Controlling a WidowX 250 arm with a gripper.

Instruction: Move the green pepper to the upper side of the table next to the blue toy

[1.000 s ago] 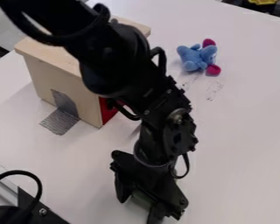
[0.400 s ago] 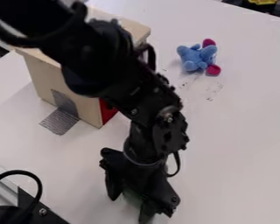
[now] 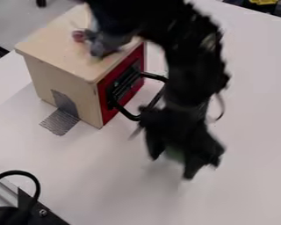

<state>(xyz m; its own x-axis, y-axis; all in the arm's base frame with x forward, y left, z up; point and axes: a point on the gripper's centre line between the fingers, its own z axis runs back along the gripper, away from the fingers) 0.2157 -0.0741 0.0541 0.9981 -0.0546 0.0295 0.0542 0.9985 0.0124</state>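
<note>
your white table (image 3: 254, 132) takes up most of the view, and its upper side, by the blue toy, is where this task ends. over it hangs your black arm (image 3: 192, 74), coming down from the top edge. to its left in the view stands the wooden box (image 3: 66, 79) with the red front, near enough to mind. the gripper (image 3: 171, 168) is lower down, right of the box's foot and pointing at the tabletop, its fingers closed about the green pepper (image 3: 175, 153), which seems to be clear of the surface. so, as i judge it, the grasp is done and you're on the carry. next, keep the grip firm and take the pepper toward the top of the view, giving the box's front room. slow down near the toy so you don't knock it, lower the pepper just beside it, then let go.
</note>
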